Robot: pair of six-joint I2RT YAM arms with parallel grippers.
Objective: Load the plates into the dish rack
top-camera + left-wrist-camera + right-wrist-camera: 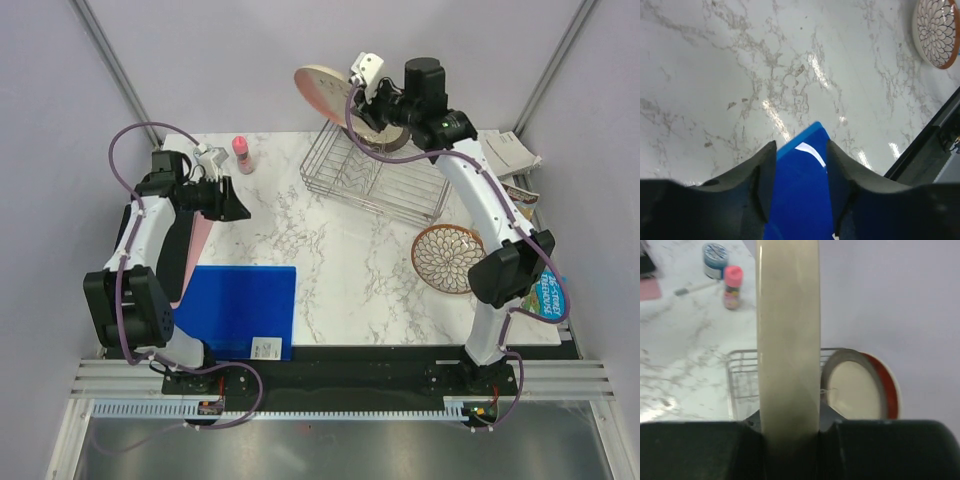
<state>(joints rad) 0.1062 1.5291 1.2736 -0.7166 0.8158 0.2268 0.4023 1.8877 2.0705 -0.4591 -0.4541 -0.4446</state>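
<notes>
My right gripper [352, 95] is shut on the rim of the cream-pink plate [318, 88] and holds it in the air above the far left end of the dish rack [350, 178]. In the right wrist view the plate [788, 330] stands edge-on between my right gripper's jaws [788, 420]. The cream plate with a dark brown rim [854, 390] and the red-orange plate [894, 392] stand upright in the rack [742, 375]. The white petal-pattern plate [448, 258] lies flat on the table at the right, also in the left wrist view [937, 30]. My left gripper [225, 200] [800, 150] is open and empty.
A blue board [240, 310] [800, 195] lies at the near left, below my left gripper. A pink-capped bottle [243, 153] [732, 287] and a blue-lidded jar [715, 260] stand at the far left. Papers [515, 160] and a packet [547, 290] lie along the right edge.
</notes>
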